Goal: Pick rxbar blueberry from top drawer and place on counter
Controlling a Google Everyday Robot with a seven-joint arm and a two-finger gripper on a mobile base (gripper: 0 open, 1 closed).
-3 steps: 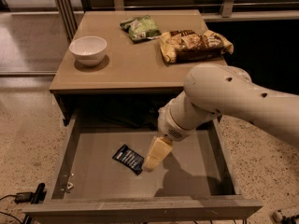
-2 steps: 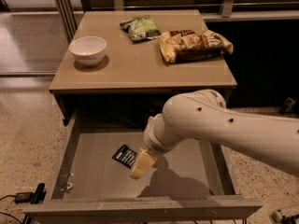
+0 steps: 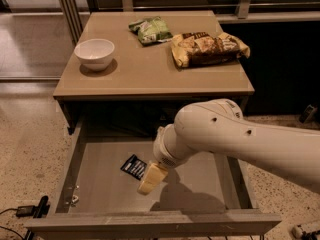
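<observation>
The rxbar blueberry (image 3: 133, 166) is a small dark navy wrapper with white lettering. It lies flat on the floor of the open top drawer (image 3: 100, 184), left of centre. My gripper (image 3: 151, 179) hangs inside the drawer on the white arm. Its cream fingers point down and left, right at the bar's right end and partly covering it. The counter (image 3: 150, 69) is the beige tabletop above the drawer.
On the counter stand a white bowl (image 3: 94, 53) at the left, a green chip bag (image 3: 151, 29) at the back and a larger yellow-brown bag (image 3: 207, 48) at the right. Small bits of hardware (image 3: 73, 200) lie in the drawer's front left corner. A black cable plug (image 3: 32, 209) lies on the floor left of the drawer.
My arm has swung left and lowered into the drawer. The gripper has moved from right of the bar to its right end. The bar has not moved.
</observation>
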